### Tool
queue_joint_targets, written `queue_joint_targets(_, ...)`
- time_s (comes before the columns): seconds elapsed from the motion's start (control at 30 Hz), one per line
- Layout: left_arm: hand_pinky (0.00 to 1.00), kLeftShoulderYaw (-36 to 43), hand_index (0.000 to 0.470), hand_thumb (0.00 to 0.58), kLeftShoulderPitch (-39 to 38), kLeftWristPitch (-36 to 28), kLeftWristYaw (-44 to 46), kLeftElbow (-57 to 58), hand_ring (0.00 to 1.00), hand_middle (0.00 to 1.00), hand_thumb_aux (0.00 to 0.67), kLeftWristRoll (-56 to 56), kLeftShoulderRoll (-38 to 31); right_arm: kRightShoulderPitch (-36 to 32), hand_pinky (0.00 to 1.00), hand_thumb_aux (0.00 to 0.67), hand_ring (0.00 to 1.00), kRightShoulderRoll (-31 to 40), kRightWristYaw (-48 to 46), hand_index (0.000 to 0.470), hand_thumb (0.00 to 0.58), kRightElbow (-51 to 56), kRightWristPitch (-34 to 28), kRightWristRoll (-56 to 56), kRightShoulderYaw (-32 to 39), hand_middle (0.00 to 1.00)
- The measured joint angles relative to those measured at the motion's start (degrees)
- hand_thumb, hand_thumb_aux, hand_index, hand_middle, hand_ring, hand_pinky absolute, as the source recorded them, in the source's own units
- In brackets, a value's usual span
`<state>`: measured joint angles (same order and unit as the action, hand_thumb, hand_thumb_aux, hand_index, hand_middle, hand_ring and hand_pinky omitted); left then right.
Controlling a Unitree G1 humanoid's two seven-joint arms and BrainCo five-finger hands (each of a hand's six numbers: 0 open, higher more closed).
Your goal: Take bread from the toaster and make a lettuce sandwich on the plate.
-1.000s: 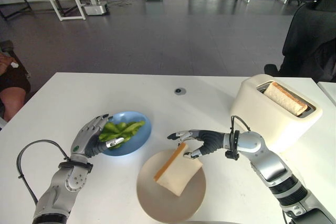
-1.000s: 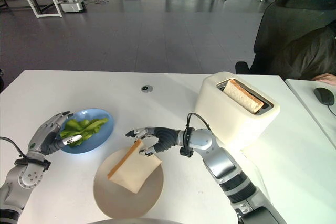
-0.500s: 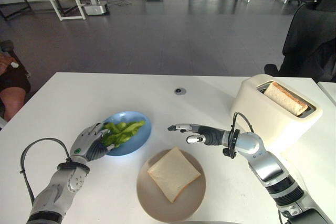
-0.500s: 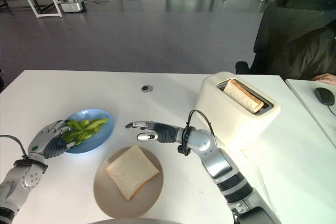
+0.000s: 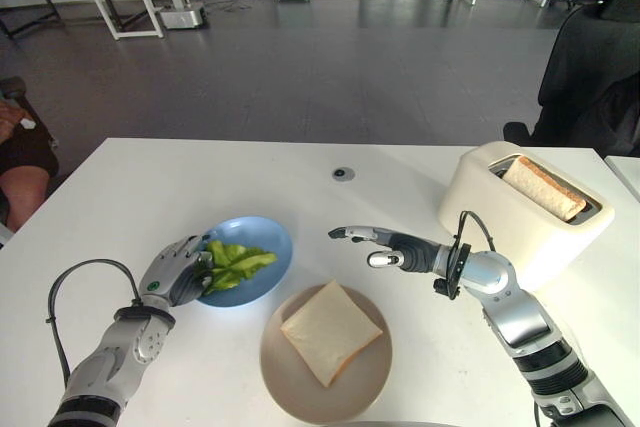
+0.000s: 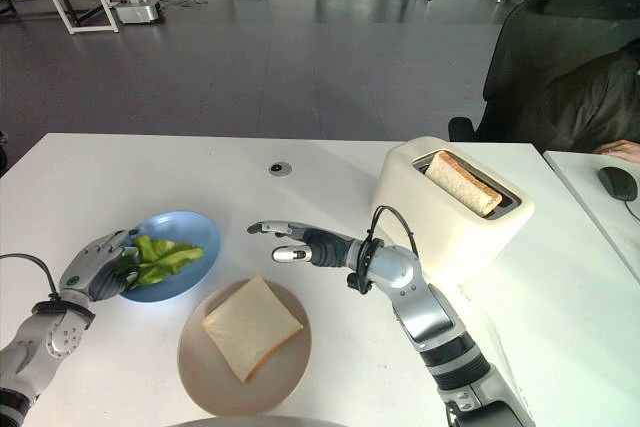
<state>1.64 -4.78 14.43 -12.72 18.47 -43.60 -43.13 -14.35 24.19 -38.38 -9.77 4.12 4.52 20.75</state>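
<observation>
One slice of bread (image 5: 330,331) lies flat on the beige plate (image 5: 371,378) near the table's front edge. A second slice (image 5: 544,188) stands in the slot of the white toaster (image 5: 500,222) at the right. Green lettuce (image 5: 236,262) fills the blue bowl (image 5: 264,276) left of the plate. My left hand (image 5: 177,274) is at the bowl's left rim, fingers curled around the lettuce leaves. Above and right of the plate, between plate and toaster, my right hand (image 5: 385,244) hovers with fingers stretched out and nothing in it.
A small round grommet (image 5: 343,174) is set in the white table (image 5: 140,187) behind the bowl. A computer mouse (image 6: 618,183) lies on the neighbouring desk at far right. A person's knee shows at the left edge, off the table.
The right hand let go of the bread, which now lies flat on the plate, and moved up. The left hand closed on the lettuce and shifted it in the bowl.
</observation>
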Motion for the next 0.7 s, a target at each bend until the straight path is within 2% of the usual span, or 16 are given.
queue_joint_targets(0.13,0.0,-3.3,0.47,0.58,-1.7,2.2,0.0,-3.7,0.0,0.0,0.67,4.6,-0.7,0.2,0.0,0.0,0.0,-0.2,0.4,0.0,0.0,0.0,0.6,0.0,-0.5,0.0)
queue_joint_targets(0.33,0.0,-11.0,0.47,0.58,-4.7,5.2,3.5,-15.3,0.0,0.0,0.67,13.6,-1.0,0.6,0.0,0.0,0.0,-0.5,1.1,0.0,0.0,0.5,1.4,0.0,-1.3,0.0)
queue_joint_targets(0.57,0.0,-10.9,0.47,0.58,-5.8,6.7,7.9,-16.3,0.0,0.0,0.67,16.0,-0.4,1.0,0.0,0.0,0.0,-1.2,1.7,0.0,0.0,1.0,2.2,0.0,-1.6,0.0)
queue_joint_targets(0.7,0.0,-11.2,0.47,0.58,-6.5,7.5,12.5,-21.5,0.0,0.0,0.67,23.2,1.5,1.3,0.0,0.0,0.0,-1.3,2.3,0.0,0.0,1.5,2.6,0.0,-2.4,0.0)
